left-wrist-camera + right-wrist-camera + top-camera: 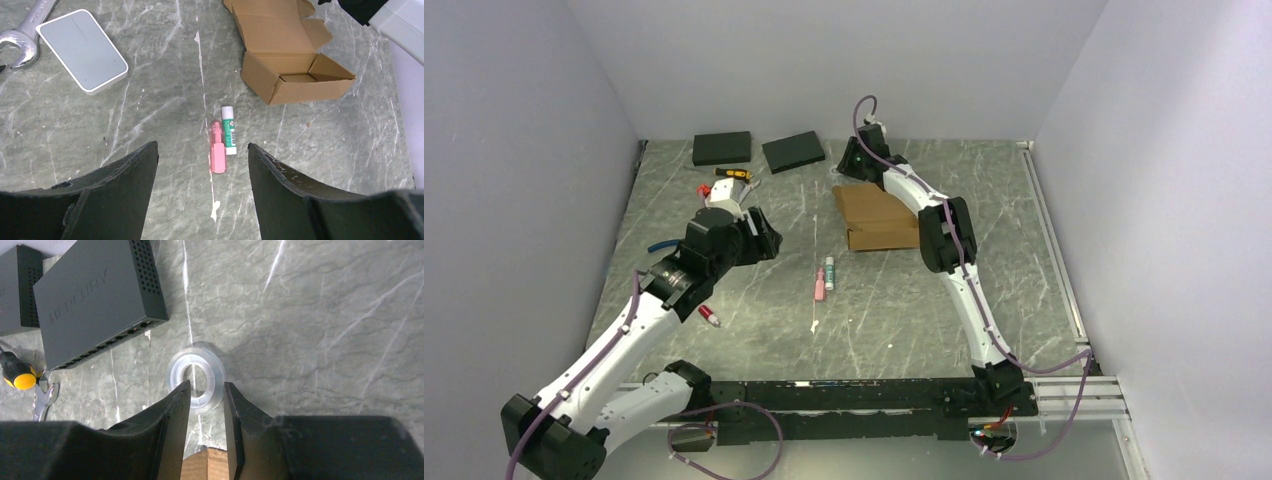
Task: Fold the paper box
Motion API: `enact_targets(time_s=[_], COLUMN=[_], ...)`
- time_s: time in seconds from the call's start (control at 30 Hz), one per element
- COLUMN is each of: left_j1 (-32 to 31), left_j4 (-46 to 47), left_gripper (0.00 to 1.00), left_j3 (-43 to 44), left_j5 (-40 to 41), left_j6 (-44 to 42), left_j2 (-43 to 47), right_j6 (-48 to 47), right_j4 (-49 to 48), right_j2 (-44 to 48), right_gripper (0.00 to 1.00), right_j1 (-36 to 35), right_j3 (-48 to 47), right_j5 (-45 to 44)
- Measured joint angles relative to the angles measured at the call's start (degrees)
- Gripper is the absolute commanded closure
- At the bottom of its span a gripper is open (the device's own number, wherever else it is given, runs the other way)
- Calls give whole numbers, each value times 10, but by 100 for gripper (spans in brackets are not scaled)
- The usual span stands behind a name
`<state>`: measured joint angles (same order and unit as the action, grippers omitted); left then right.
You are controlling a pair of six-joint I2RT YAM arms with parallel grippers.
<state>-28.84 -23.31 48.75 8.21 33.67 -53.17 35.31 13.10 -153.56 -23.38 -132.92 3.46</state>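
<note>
Top external view: paper box sits on table, lid flat open.
Left gripper: wide open, empty.
Right gripper: narrowly parted at box's far edge; hold unclear.

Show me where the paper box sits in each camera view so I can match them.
Top external: paper box just right of centre.
Left wrist: box upper right, lid open.
Right wrist: a brown sliver at the bottom edge, between the fingers of the right tool.
Landmark: the pink pen beside the box, in top and left wrist views; for the right wrist, the black slab, also in the top view.
</note>
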Motion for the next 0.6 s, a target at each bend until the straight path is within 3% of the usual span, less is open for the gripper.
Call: enact_targets(time_s=[0.23, 0.6], left_j1=[0, 0], left_j4=[-12, -19], left_gripper=[29, 29], left_j3=[0, 0], left_j5=[0, 0], left_j6=[0, 0], left_j2=[16, 35], right_j6=[5, 23], right_j4=[25, 36], right_j2=[-5, -1], right_gripper=[82, 85], right_j1=[-5, 6], right_j3=[-13, -6], right_j5=[-4, 6])
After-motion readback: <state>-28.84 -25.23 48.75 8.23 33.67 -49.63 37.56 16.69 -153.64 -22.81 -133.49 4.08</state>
